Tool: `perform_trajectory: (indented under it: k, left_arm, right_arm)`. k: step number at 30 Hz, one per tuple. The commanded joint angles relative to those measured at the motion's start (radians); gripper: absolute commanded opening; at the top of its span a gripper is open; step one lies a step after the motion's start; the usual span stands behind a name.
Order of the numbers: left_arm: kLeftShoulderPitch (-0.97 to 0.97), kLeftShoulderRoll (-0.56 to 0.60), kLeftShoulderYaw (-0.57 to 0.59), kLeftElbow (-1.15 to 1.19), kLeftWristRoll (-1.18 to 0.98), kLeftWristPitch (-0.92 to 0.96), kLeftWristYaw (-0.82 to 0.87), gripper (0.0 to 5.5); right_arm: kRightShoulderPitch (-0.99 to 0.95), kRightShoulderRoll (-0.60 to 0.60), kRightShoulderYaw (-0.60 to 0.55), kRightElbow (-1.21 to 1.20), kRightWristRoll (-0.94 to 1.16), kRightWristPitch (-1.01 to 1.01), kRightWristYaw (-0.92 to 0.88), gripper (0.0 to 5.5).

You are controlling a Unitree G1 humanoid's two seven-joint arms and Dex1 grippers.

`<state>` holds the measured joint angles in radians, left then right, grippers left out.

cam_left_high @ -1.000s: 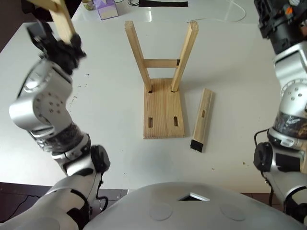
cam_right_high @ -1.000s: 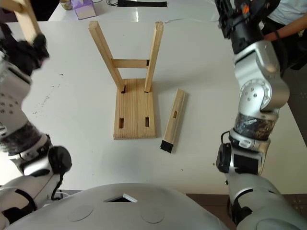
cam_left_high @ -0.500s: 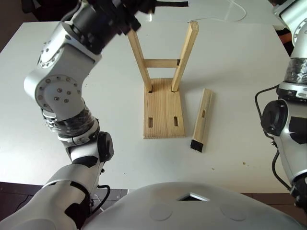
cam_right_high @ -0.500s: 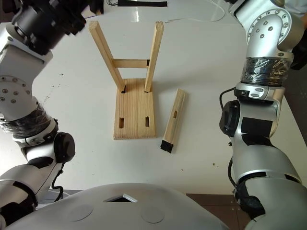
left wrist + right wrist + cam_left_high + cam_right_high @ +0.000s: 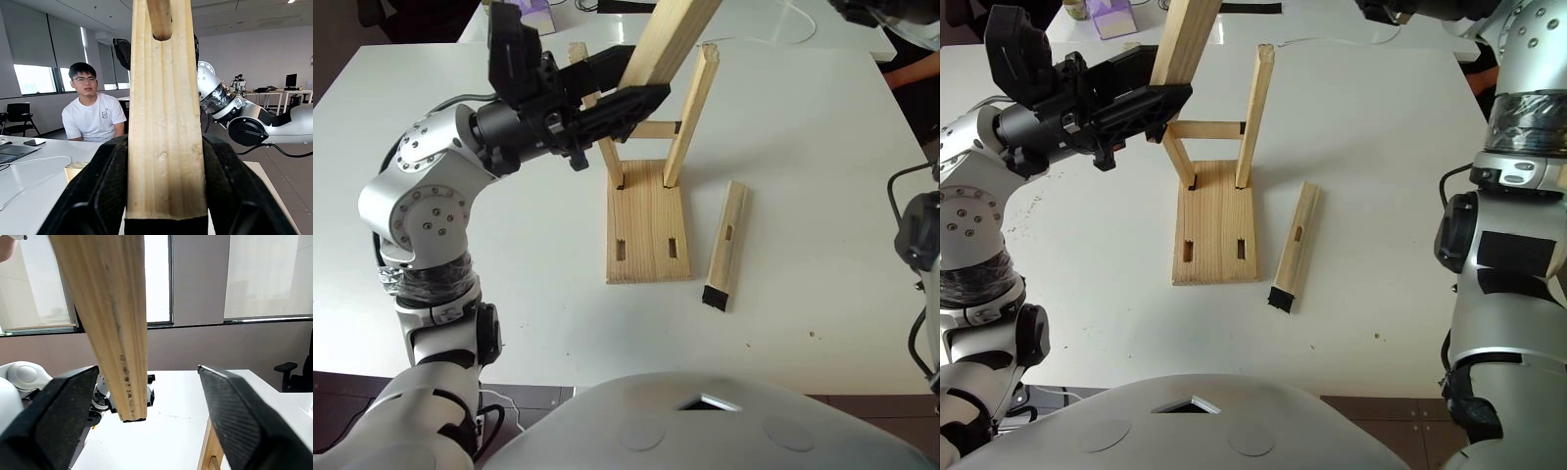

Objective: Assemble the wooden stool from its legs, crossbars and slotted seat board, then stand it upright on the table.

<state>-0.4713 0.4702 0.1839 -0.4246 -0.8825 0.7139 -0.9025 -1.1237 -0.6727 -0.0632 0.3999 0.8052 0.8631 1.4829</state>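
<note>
The slotted seat board (image 5: 646, 230) lies flat at the table's middle. Two legs (image 5: 690, 113) joined by a crossbar (image 5: 641, 128) stand tilted in its far slots; the two near slots are bare. My left gripper (image 5: 641, 73) is shut on another wooden leg (image 5: 668, 34), held in the air just above and left of that standing pair; the left wrist view has it between the pads (image 5: 98, 186). A further leg (image 5: 726, 243) with a black end lies on the table right of the board. My right gripper (image 5: 146, 377) is open, high at the far right, facing the held leg (image 5: 105, 323).
A purple box (image 5: 1114, 15) and a black strip (image 5: 1234, 7) sit on the far table, with a white cable (image 5: 783, 24) near the far edge. Bare white table (image 5: 822, 176) lies left and right of the board, and its near edge runs in front.
My left arm swung the held leg from the far left corner to above the standing legs. The right arm rose toward the top right.
</note>
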Motion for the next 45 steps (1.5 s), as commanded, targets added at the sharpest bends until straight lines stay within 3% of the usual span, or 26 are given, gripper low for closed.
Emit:
perform_trajectory:
  k: [1,9,21,31,32,37,40,45]
  left_arm:
    - [0.032,0.035,-0.033,0.006,0.031,-0.040,-0.033,2.03]
    - [0.077,0.059,-0.094,0.001,0.080,-0.089,-0.060,2.03]
    - [0.090,0.073,-0.106,0.007,0.081,-0.092,-0.062,2.03]
    - [0.069,0.055,-0.087,0.050,0.058,-0.096,-0.036,2.03]
    - [0.066,0.052,-0.082,0.055,0.048,-0.088,-0.026,2.40]
    - [0.131,0.068,-0.102,0.062,0.095,-0.103,0.001,3.23]
    - [0.252,0.112,-0.109,0.083,0.201,-0.176,-0.013,3.26]
    - [0.449,0.068,0.079,0.137,0.238,-0.248,0.134,3.26]
  right_arm:
    - [-0.045,-0.005,0.005,-0.029,0.011,0.037,0.043,3.74]
    - [-0.048,0.011,-0.023,-0.084,0.044,0.095,0.025,3.74]
    - [-0.003,0.026,-0.036,-0.086,0.033,0.108,-0.003,2.07]
    - [0.028,0.036,-0.070,-0.135,0.061,0.140,-0.058,2.06]
    - [0.033,0.038,-0.074,-0.140,0.060,0.137,-0.070,2.06]
    - [0.078,0.043,-0.106,-0.182,0.056,0.117,-0.158,2.06]
    - [0.131,0.022,-0.123,-0.216,0.018,0.063,-0.200,2.06]
    - [0.237,-0.046,-0.068,-0.302,-0.047,-0.039,-0.128,2.06]
